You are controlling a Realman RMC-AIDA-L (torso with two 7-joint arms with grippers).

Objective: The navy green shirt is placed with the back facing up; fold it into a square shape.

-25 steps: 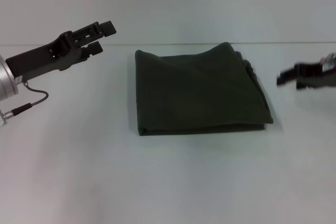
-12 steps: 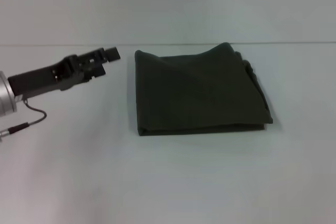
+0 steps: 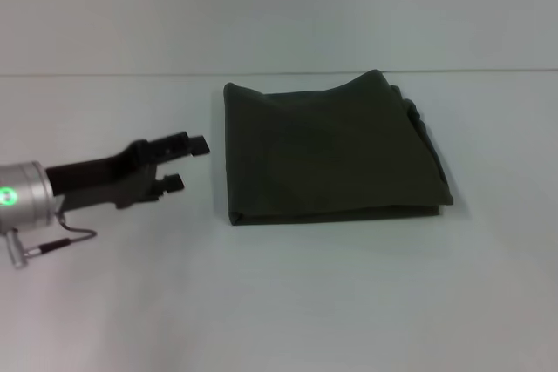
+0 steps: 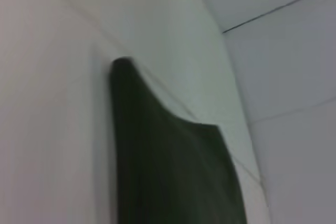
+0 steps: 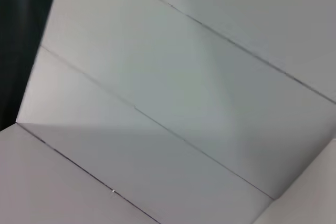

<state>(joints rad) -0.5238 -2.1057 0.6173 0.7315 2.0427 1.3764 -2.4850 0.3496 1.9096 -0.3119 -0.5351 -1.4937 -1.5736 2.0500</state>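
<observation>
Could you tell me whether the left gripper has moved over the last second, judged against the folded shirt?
Yes. The left gripper has come down toward the table beside the left edge of the navy green shirt.

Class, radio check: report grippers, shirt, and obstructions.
Left gripper open, beside the navy green shirt, not touching. Right gripper out of view. Shirt folded roughly square on table. Nothing in the way.

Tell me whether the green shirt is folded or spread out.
Folded. The navy green shirt lies on the table as a compact, roughly square block, layered edges along its right side, no sleeves out.
</observation>
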